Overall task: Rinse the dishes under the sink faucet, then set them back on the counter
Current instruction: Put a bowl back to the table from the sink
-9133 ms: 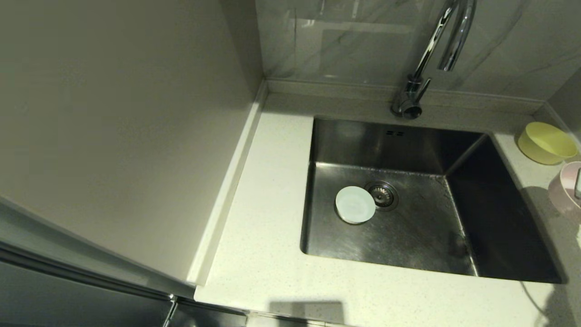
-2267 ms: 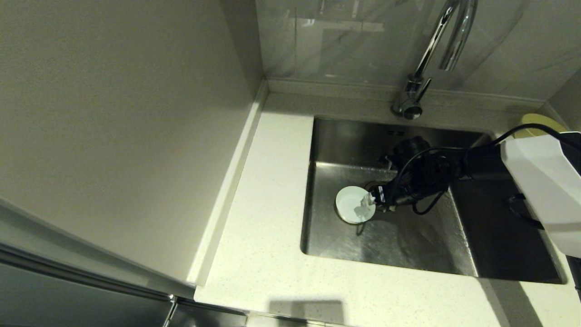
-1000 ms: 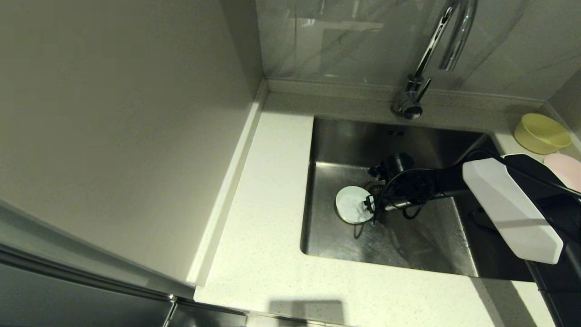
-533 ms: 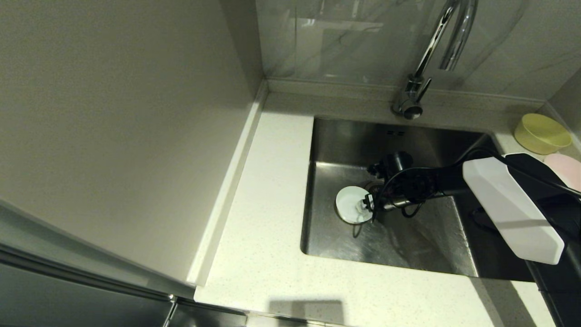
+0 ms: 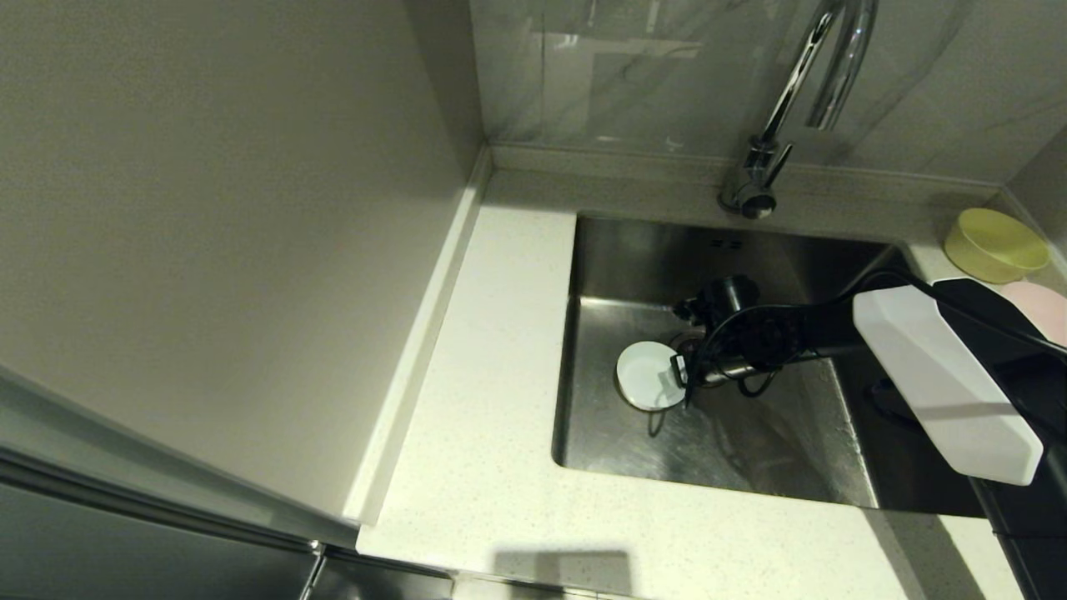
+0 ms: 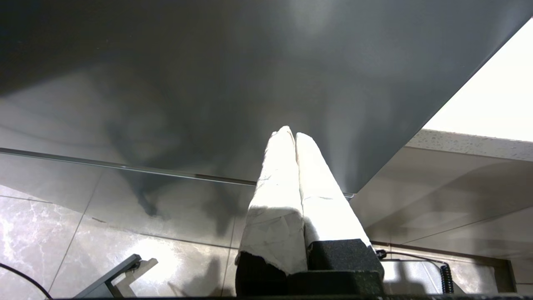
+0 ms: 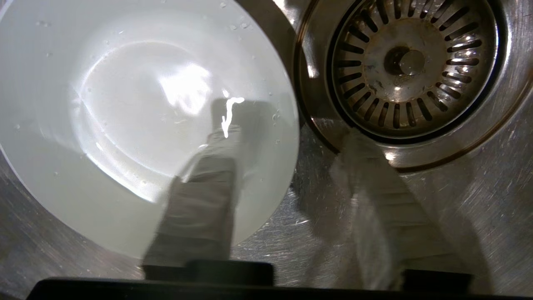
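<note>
The small round white plastic bowl (image 5: pixel 650 387) sits right side up on the floor of the deep shiny steel sink (image 5: pixel 750 450), just beside the round drain strainer (image 7: pixel 410 64). It has a little water in it and drops on its inside, so it will likely be slippery. It looks light and stiff, and not easy to break. The right gripper (image 7: pixel 287 183) is down in the sink at the bowl's edge. 1 finger (image 7: pixel 208 183) is inside the bowl and the other finger is outside, with the thin wall between them. The fingers are partly closed around that wall, but I cannot tell if they squeeze it yet. The rim is a good place to hold it, since the bowl is too wide to hold across. The left gripper (image 6: pixel 293 166) is parked down low, away from the sink, clenched on nothing. The tall shiny tap (image 5: pixel 800 92) shows no water running. 2 more bowls, 1 yellow-green (image 5: pixel 996 243) and 1 pale pink (image 5: pixel 1042 307), wait on the white speckled desk (image 5: pixel 492 467) at the right.
</note>
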Available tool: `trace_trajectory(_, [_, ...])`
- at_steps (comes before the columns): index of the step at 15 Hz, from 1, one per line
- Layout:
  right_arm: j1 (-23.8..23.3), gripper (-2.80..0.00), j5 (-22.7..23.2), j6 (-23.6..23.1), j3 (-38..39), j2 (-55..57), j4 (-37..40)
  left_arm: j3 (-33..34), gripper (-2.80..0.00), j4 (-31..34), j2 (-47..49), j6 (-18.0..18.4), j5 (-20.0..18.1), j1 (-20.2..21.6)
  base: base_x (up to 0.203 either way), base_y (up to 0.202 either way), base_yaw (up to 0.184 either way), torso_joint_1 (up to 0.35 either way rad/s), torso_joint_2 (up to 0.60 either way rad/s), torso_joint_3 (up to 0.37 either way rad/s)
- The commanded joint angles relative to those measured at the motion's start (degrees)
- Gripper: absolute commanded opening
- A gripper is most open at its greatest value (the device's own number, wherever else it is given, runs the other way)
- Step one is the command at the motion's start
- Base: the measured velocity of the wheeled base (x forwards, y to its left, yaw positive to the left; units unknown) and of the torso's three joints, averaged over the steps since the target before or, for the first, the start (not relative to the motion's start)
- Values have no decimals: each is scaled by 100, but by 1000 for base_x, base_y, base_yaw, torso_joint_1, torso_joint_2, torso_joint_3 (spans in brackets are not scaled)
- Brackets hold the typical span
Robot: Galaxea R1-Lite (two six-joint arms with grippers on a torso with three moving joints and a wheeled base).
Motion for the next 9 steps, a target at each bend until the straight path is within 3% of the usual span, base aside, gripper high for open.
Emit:
trace_trajectory(1, [2,-280,2,-3,24,-30,9,0,-280,-2,-9,-3,3,0,0,0,0,0,0,0])
trace_trajectory(9, [-185,-280,-7,6,12,-70,0,0,-280,-2,-9,-3,3,0,0,0,0,0,0,0])
